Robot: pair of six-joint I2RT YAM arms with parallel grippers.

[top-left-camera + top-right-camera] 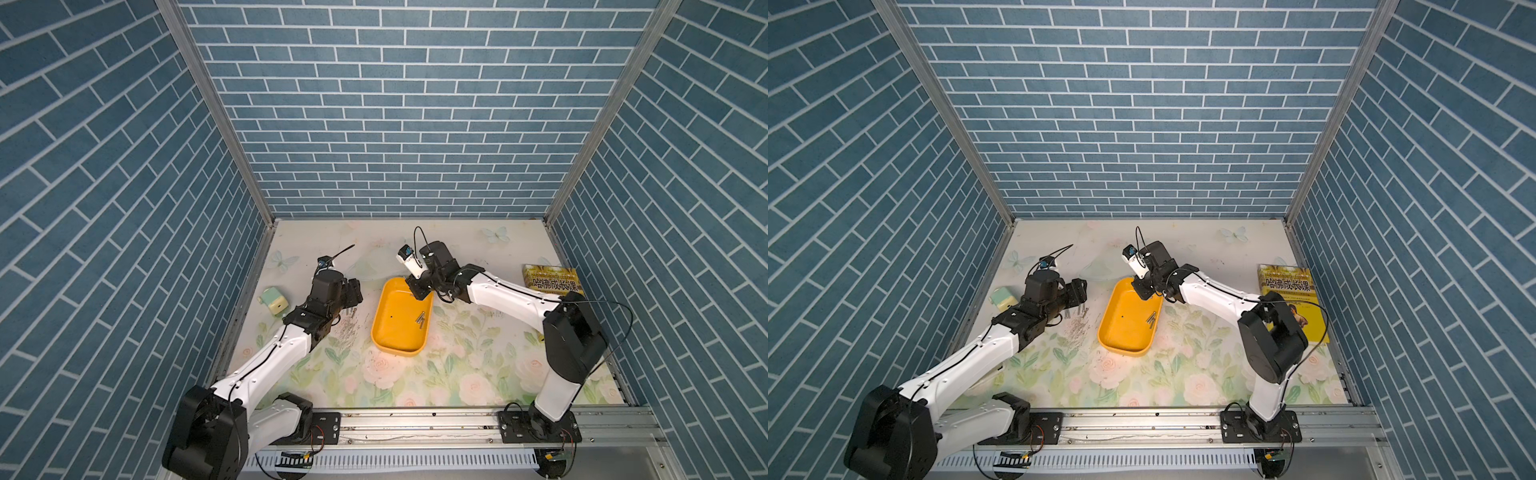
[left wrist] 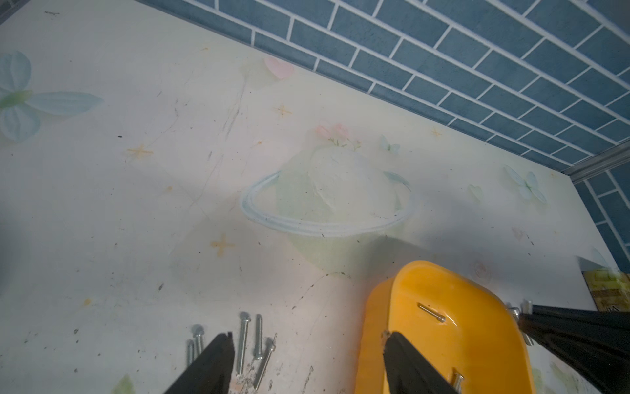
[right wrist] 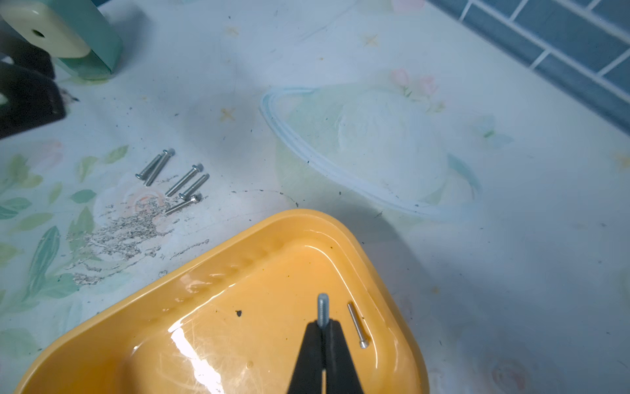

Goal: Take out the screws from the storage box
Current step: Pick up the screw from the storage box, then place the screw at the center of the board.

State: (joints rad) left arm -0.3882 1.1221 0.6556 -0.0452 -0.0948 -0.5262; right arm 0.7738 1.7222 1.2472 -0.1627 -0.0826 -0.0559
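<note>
The yellow-orange storage box (image 1: 388, 332) (image 1: 1121, 328) lies mid-mat. A few screws (image 1: 420, 321) (image 1: 1152, 320) rest on its floor near the right wall. My right gripper (image 3: 324, 324) (image 1: 417, 291) hangs over the box's far end, shut on a screw (image 3: 322, 307) whose threaded tip pokes out past the fingers. Beside it one screw (image 3: 357, 325) lies flat in the box (image 3: 238, 324). My left gripper (image 2: 309, 337) (image 1: 355, 293) stands open and empty left of the box (image 2: 477, 341). Several screws (image 2: 243, 341) (image 3: 177, 177) lie on the mat just below it.
A mint-green and cream pencil sharpener (image 1: 274, 301) (image 3: 64, 37) sits at the left edge. A yellow book (image 1: 552, 280) (image 1: 1289, 286) lies at the far right, behind the right arm. A scuffed patch of mat (image 3: 119, 232) lies beside the box. Blue brick walls enclose three sides.
</note>
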